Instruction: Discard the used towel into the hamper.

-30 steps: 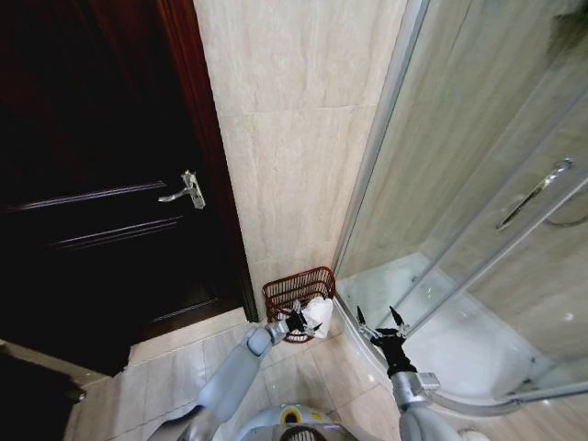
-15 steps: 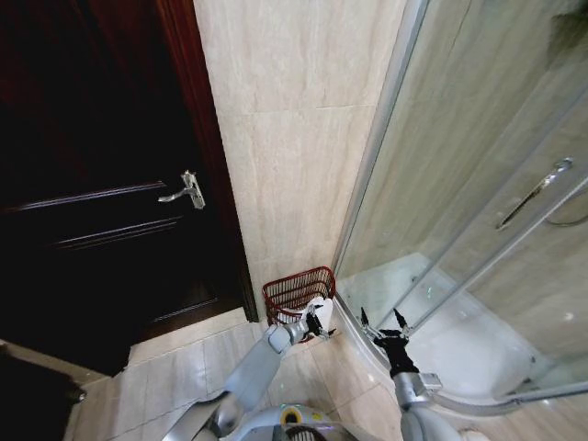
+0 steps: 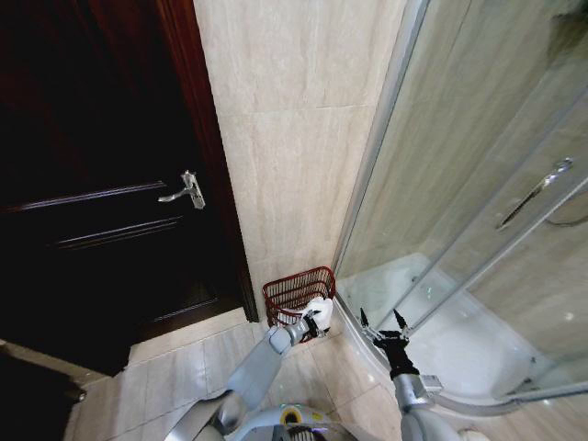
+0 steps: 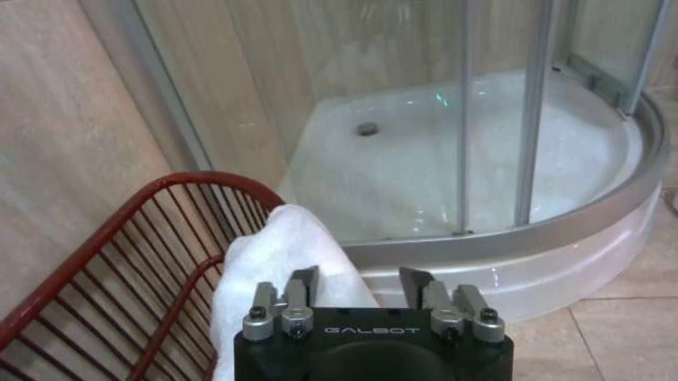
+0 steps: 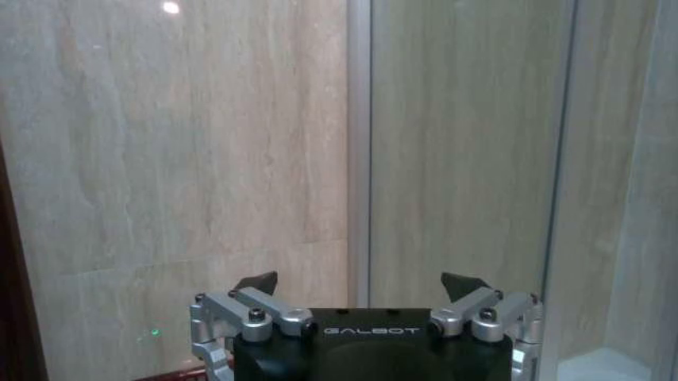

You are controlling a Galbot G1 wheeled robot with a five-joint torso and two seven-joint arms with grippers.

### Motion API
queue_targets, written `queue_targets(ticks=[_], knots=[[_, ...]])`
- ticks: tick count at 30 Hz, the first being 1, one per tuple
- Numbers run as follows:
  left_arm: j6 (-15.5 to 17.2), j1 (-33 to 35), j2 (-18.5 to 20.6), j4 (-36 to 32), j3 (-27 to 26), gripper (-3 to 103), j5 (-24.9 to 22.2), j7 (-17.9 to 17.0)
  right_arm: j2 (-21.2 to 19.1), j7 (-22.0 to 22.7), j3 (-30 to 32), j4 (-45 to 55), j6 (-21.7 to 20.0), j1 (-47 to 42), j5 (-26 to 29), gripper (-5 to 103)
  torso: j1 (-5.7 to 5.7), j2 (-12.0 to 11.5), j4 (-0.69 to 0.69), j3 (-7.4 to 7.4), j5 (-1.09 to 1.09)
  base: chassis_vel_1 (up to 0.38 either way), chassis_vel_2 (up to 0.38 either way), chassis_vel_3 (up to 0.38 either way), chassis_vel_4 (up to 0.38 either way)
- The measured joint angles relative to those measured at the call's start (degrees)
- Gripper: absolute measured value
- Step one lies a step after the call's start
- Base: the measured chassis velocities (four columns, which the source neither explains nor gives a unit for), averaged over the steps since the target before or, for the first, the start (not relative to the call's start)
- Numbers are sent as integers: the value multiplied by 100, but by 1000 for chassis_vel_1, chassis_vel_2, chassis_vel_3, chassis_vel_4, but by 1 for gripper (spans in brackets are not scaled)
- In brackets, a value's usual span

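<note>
Beige marble-tiled bathroom corner, dark wooden door (image 3: 101,211) on one side, glass shower enclosure (image 3: 478,230) on the other. The left gripper (image 3: 319,315) is partly open at the white crumpled towel (image 4: 278,262), right at the rim of the red-brown wire hamper (image 3: 296,289). The right gripper (image 3: 385,323) hangs spread wide beside the shower.

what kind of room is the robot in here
Most likely a bathroom: a curved glass shower enclosure over a white shower tray with a drain, beige tiled walls, and a red wire hamper in the corner by a dark wooden door.
</note>
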Motion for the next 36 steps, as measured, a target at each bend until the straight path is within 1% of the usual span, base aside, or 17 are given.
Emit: queue_targets(ticks=[1, 2, 4, 5, 8, 9, 12, 13, 15, 16, 18, 24, 25, 27, 29, 32, 36], knots=[[-19, -2, 0, 6, 0, 56, -25, -64, 0, -10, -14, -1, 16, -6, -18, 100, 0, 0, 0, 0, 0, 0, 0, 0, 0], [-38, -4, 0, 6, -1, 45, -49, -135, 0, -17, -30, -7, 27, -12, -34, 100, 0, 0, 0, 0, 0, 0, 0, 0, 0], [-61, -3, 0, -17, -4, 45, -98, -203, 0, -22, -50, -19, 39, -16, -57, 100, 0, 0, 0, 0, 0, 0, 0, 0, 0], [-68, 2, 0, -66, -4, 34, -137, -238, 0, -29, -60, -24, 46, -17, -73, 100, 0, 0, 0, 0, 0, 0, 0, 0, 0], [-71, 18, 14, -189, -20, 28, -232, -282, 0, -39, -80, -27, 51, -13, -104, 100, 0, 0, 0, 0, -1, 0, 0, 0, 0], [-70, 26, 28, -249, -34, 18, -286, -309, 0, -41, -87, -27, 51, -7, -122, 100, 0, 0, 0, 0, 0, 0, 0, 0, 0], [-30, 40, 73, -378, -52, 18, -412, -344, 0, -42, -95, -13, 51, 5, -144, 100, 0, 0, 0, 0, 0, 0, 0, 0, 0], [-13, 37, 95, -424, -65, 7, -462, -381, 0, -43, -99, -3, 50, 9, -149, 100, 0, 0, 0, 0, 0, 0, 0, 0, 0], [-9, 27, 104, -444, -88, 7, -483, -407, 0, -43, -102, 2, 49, 10, -153, 100, 0, 0, 0, 0, 0, 0, 0, 0, 0], [-7, 12, 112, -464, -111, 1, -496, -416, 0, -43, -103, 7, 49, 13, -156, 100, 0, 0, 0, 0, -1, 0, 0, 0, 0], [-1, 5, 167, -557, -128, 0, -507, -268, 0, -45, -109, 11, 46, 10, -170, 100, 0, 0, 0, 0, 0, 0, 0, 0, 0], [-9, 108, 206, -545, -60, 0, -322, -82, 0, -47, -128, 12, 46, 8, -186, 100, 0, 0, 1, 0, 0, 0, 0, 0, 0], [-20, 115, 170, -466, -44, 10, -268, -136, 0, -47, -128, 13, 45, 8, -186, 100, 0, 0, 0, 0, 0, 0, 0, 0, 0], [-23, 111, 136, -386, -29, 16, -200, -223, 0, -47, -121, 13, 43, 8, -186, 100, 0, 0, 0, 0, 0, 0, 0, 0, 0], [-23, 97, 111, -321, -15, 16, -131, -296, 0, -47, -115, 11, 42, 8, -184, 100, 0, 0, 0, 0, 0, 0, 0, 0, 0], [71, 16, 14, -138, 23, 32, 206, -622, 0, -46, -105, -35, 43, 14, -178, 100, 0, 0, -1, 0, 0, 0, 0, 0, 0], [199, -46, 3, -13, 76, 49, 316, -754, 0, -45, -98, -90, 44, 37, -173, 100, 0, 0, 0, 0, 0, 0, 0, 0, 0]])
